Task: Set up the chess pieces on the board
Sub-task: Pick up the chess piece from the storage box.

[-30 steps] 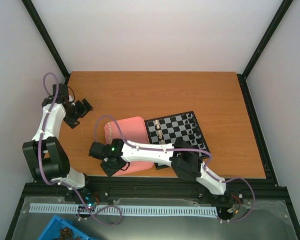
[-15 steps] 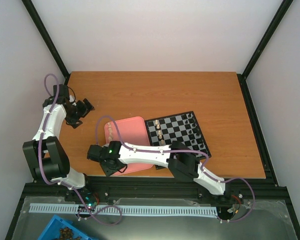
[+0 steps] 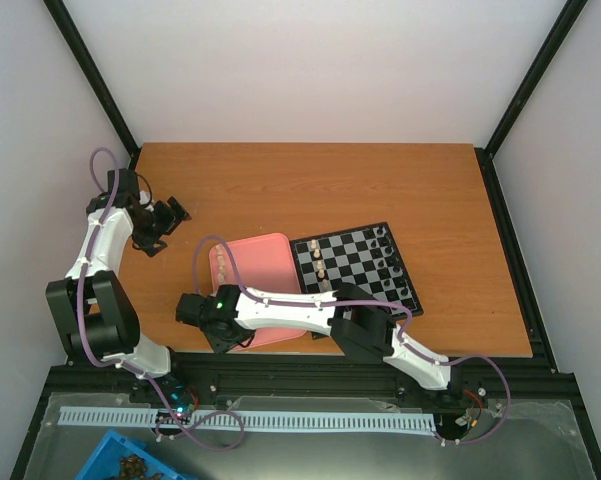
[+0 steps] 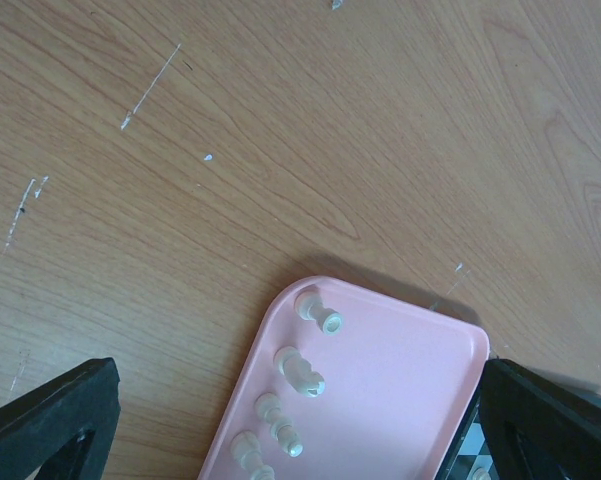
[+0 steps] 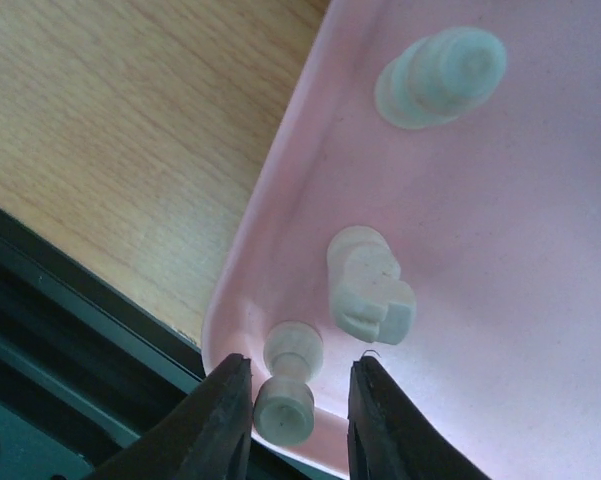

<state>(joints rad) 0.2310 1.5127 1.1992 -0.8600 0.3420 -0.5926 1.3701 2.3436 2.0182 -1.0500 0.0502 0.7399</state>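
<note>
Far left over the orange-brown wooden table [image 3: 310, 185], left gripper [image 3: 160, 228] hangs above the wood with jaws spread fully, well apart from everything else. Its wrist view looks down on the far-left corner of the pink rounded plastic tray [image 4: 390, 390], where a row of cream chess pieces [image 4: 300, 370] lies along the tray's left wall. Next right, the right arm reaches across the front of the table, with right gripper [image 5: 298, 368] down at the tray's near-left corner. Small cream pawn [image 5: 286, 398] stands upright there, hard against the tray rim and between the two fingers. Jaws are narrowed around it but not clamped: one finger looks to touch it, and a gap shows at the other. Just past the pawn a notched cream piece [image 5: 372, 287] stands upright, close to the fingertips; a round cream piece [image 5: 440, 78] sits further in. Tray wall curves up tight beside the pawn and black frame rail [image 5: 70, 340] runs just outside that corner, so room is thin on that side. Right of the tray, just beside it, sits the black-and-white checked chessboard [image 3: 355, 262] with black rim. More cream chess pieces stand on its left files, and dark grey-black pieces [image 3: 388, 258] stand in rows along its right side. Right arm's forearm crosses the board's near-left corner. A wide strip of wood runs from the board to the table's right and far edges.
</note>
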